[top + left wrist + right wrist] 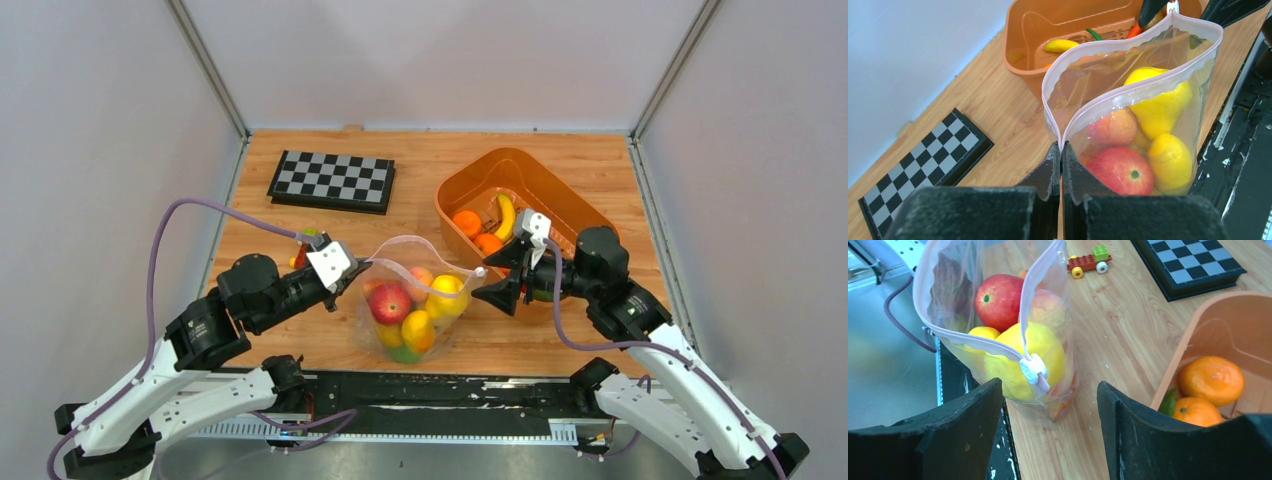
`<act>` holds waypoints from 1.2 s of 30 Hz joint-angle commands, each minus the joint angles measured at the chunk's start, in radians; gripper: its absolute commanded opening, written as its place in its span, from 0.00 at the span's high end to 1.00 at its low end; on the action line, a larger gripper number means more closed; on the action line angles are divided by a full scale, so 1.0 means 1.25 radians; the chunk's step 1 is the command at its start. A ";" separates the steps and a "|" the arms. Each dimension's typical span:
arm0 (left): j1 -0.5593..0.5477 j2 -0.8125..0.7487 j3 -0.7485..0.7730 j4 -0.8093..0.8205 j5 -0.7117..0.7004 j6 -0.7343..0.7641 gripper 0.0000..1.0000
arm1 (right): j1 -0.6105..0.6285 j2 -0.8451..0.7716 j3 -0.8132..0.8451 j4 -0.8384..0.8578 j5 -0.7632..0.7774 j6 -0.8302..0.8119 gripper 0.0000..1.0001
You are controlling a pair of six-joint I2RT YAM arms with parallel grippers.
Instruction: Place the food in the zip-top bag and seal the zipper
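A clear zip-top bag [1083, 85] stood upright near the middle of the wooden table [600, 160], close to its near edge and between the two arms. Its mouth gaped wide and the pinkish-white zipper [973, 337] was unsealed. A small white slider [1032, 369] sat at the right end of the zipper. The food was inside the bag: a red apple [390, 303], a peach [1113, 127] and yellow fruit [1158, 107]. The left gripper [1061, 150] had its fingers pressed together on the left corner of the bag's mouth, where the two zipper strips met. The right gripper [1048, 387] was spread wide, level with the slider and just short of it, touching nothing. An orange tub [560, 190] holding oranges and a banana sat far right of the bag. A checkerboard [332, 180] lay at the far left, and a small wheeled block toy [1088, 261] lay between it and the bag.
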 commanded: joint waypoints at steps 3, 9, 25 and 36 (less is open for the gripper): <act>0.002 -0.002 0.015 0.047 0.019 -0.005 1.00 | -0.014 0.024 -0.014 0.128 -0.156 -0.029 0.40; 0.002 0.000 0.018 0.046 0.020 -0.007 1.00 | -0.015 0.065 -0.024 0.152 -0.198 -0.061 0.56; 0.002 -0.009 0.014 0.042 0.021 -0.015 1.00 | -0.016 0.030 -0.107 0.311 -0.197 -0.005 0.82; 0.003 -0.035 0.003 0.047 -0.033 -0.022 1.00 | -0.019 0.012 -0.119 0.280 -0.136 -0.005 1.00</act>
